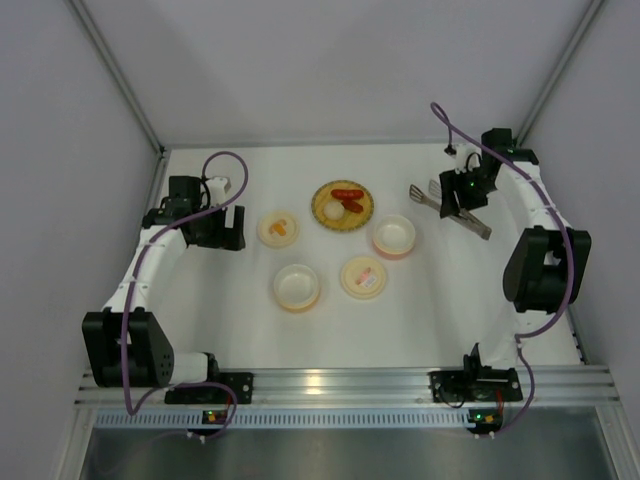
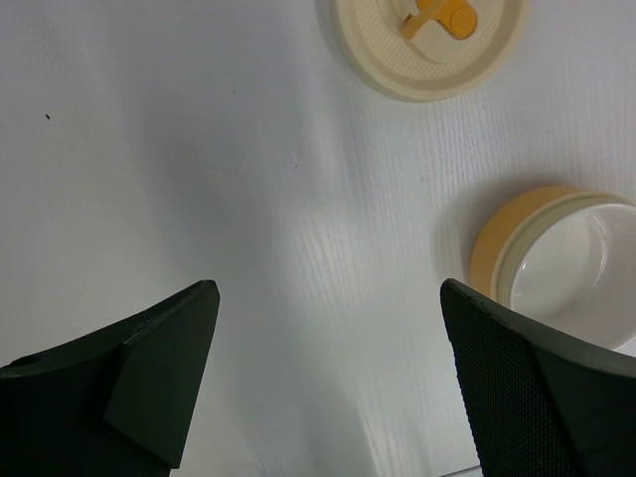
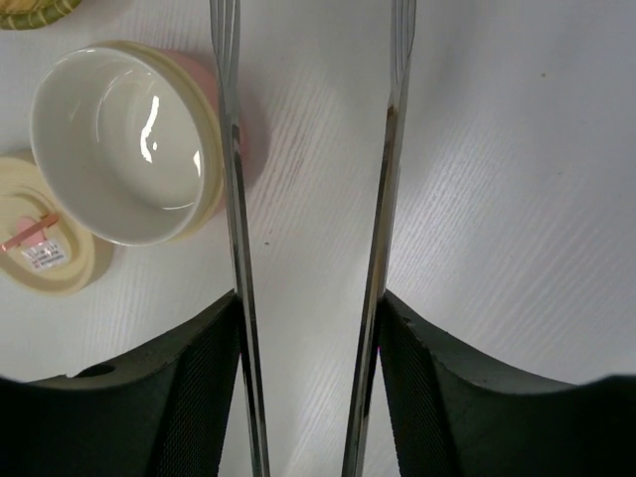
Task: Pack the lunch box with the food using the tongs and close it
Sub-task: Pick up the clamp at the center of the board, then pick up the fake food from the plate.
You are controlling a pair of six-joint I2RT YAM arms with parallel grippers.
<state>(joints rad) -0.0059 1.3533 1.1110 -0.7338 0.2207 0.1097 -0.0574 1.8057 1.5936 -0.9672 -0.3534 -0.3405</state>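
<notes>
The silver tongs (image 1: 478, 226) are at the back right, and my right gripper (image 1: 458, 198) is shut on them. In the right wrist view both tong arms (image 3: 235, 199) run between my fingers (image 3: 437, 397), each pressed against a pad, with my right gripper (image 3: 310, 303) around them. The food, red sausage pieces (image 1: 350, 201), lies on a woven plate (image 1: 322, 210). The lunch box bowls, a pink-sided one (image 1: 394, 236) and an orange-sided one (image 1: 297, 286), stand open and empty. My left gripper (image 1: 232, 228) hangs open over bare table (image 2: 326, 293), holding nothing.
Two round cream lids lie flat: one with an orange mark (image 1: 278, 228) (image 2: 427, 45), one with a pink mark (image 1: 363, 277) (image 3: 45, 253). The orange-sided bowl (image 2: 566, 258) is just right of my left fingers. The pink-sided bowl (image 3: 119, 139) lies left of the tong arms.
</notes>
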